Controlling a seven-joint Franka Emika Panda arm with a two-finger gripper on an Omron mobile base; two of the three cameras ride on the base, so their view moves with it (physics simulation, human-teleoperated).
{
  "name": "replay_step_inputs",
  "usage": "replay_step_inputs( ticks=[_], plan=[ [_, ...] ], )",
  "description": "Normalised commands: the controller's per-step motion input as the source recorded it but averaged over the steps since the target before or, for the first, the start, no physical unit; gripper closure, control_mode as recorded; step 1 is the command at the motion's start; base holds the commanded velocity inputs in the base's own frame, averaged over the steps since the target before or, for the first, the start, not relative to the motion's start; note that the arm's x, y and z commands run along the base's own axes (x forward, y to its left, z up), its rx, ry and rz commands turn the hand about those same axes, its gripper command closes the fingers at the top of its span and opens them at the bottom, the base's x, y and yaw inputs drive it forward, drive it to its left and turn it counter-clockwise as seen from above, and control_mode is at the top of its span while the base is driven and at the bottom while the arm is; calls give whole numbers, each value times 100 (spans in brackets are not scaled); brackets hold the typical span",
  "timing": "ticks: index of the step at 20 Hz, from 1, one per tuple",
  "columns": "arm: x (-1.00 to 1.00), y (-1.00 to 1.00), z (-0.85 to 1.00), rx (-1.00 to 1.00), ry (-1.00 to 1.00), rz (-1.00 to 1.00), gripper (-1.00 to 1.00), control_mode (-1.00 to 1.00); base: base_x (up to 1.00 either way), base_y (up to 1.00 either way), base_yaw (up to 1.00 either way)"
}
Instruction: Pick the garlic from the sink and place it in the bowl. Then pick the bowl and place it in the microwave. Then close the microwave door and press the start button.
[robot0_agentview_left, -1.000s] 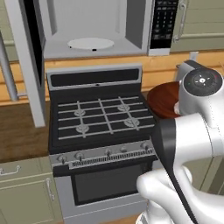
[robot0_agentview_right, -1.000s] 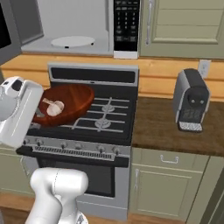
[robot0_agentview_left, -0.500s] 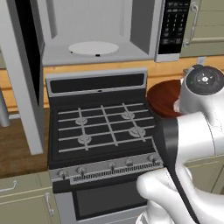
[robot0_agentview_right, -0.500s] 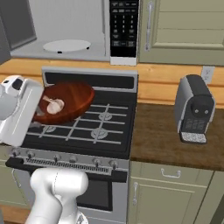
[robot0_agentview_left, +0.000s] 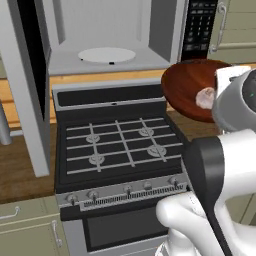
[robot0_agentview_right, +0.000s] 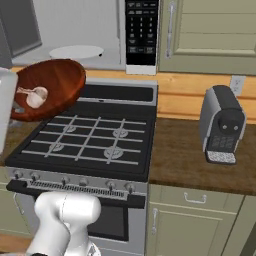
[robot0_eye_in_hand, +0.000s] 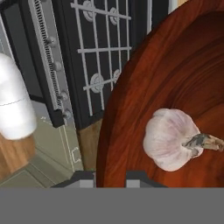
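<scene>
The microwave door stands swung wide at the far left, and the microwave gapes behind it, its white turntable bare and its keypad strip to the right. Below sits the stove, light grey grates over four burners, a row of knobs along its front edge. Right of the stove a brown wooden worktop carries a grey coffee machine, with pale green cabinets above and below.

The bowl hangs in the air, tilted, between the stove's right edge and the open cavity, with the garlic resting loose inside near the lower wall. The hand is clamped on the bowl's rim, one finger on each side of the thin wall.

The bowl looks rigid, glossy and likely slick, so a rim pinch seems the only workable hold; being wide and held at one edge, it will probably want to sag or twist. The garlic is light and round and could roll out if the tilt grows. Levelling the bowl before sliding it in over the turntable seems wise.
</scene>
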Motion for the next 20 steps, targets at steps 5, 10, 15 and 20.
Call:
replay_step_inputs(
  ticks=[5,10,15,20],
  plan=[
    [92,29,66,2,1,14,100,-100,0,0,0],
    [100,6,15,1,1,14,100,-100,0,0,0],
    [100,0,7,0,0,8,100,-100,0,0,0],
    [100,0,0,0,4,8,100,-100,0,0,0]
  ],
)
